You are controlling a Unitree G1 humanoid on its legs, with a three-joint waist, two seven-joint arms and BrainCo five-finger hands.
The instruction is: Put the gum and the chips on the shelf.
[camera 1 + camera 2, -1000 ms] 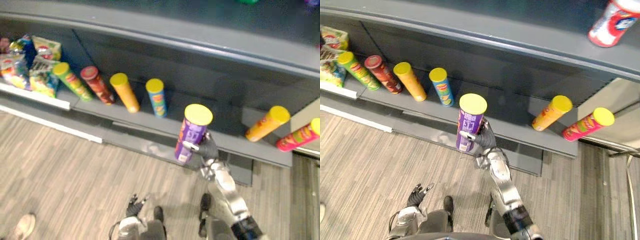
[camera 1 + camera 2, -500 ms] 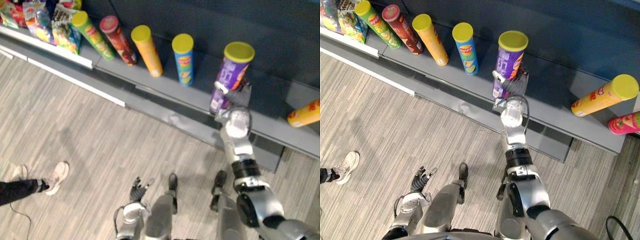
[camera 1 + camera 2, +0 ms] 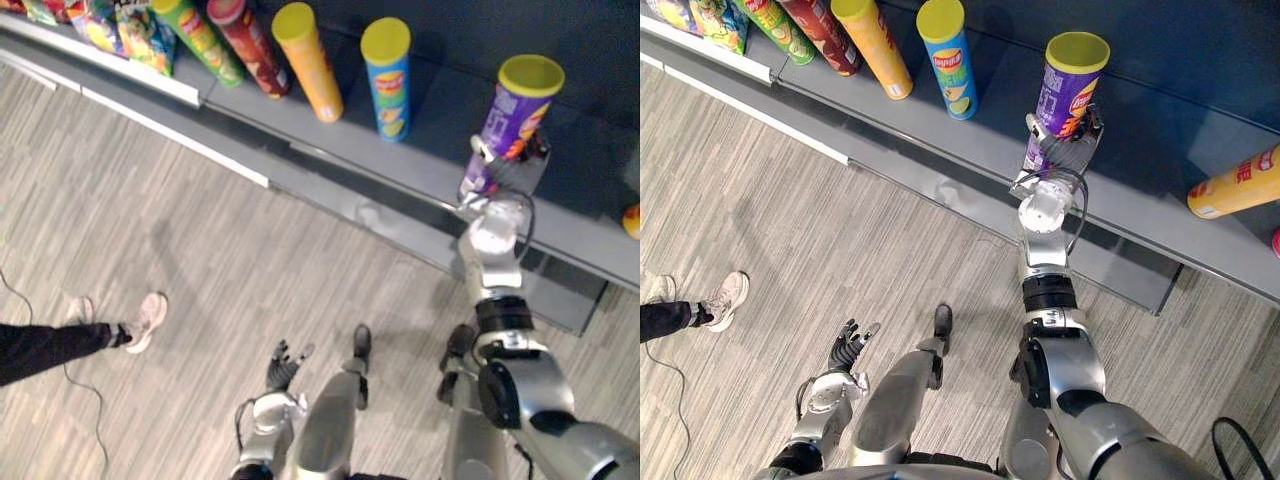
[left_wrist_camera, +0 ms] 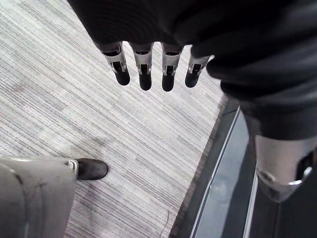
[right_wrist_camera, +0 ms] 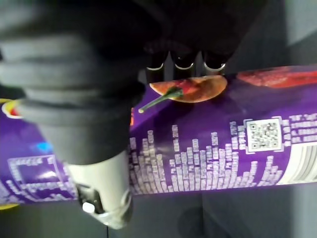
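A purple chips can [image 3: 512,118] with a yellow lid stands upright on the grey shelf [image 3: 420,170], to the right of a blue can [image 3: 387,77]. My right hand [image 3: 1068,152] is curled round the purple can's lower half; the right wrist view has the fingers [image 5: 184,60] and thumb wrapped on the purple can [image 5: 213,144]. My left hand [image 3: 281,367] hangs low beside me with fingers [image 4: 144,74] straight, holding nothing, above the wood-look floor.
Orange [image 3: 306,58], red [image 3: 245,40] and green [image 3: 195,35] cans stand in a row left of the blue one, snack bags [image 3: 120,30] beyond them. Another orange can [image 3: 1238,183] stands at the shelf's right. A person's leg and shoe [image 3: 140,318] show at left.
The view has shifted down and closer to the shelf. The purple can, still in my right hand, now stands farther back on the shelf.
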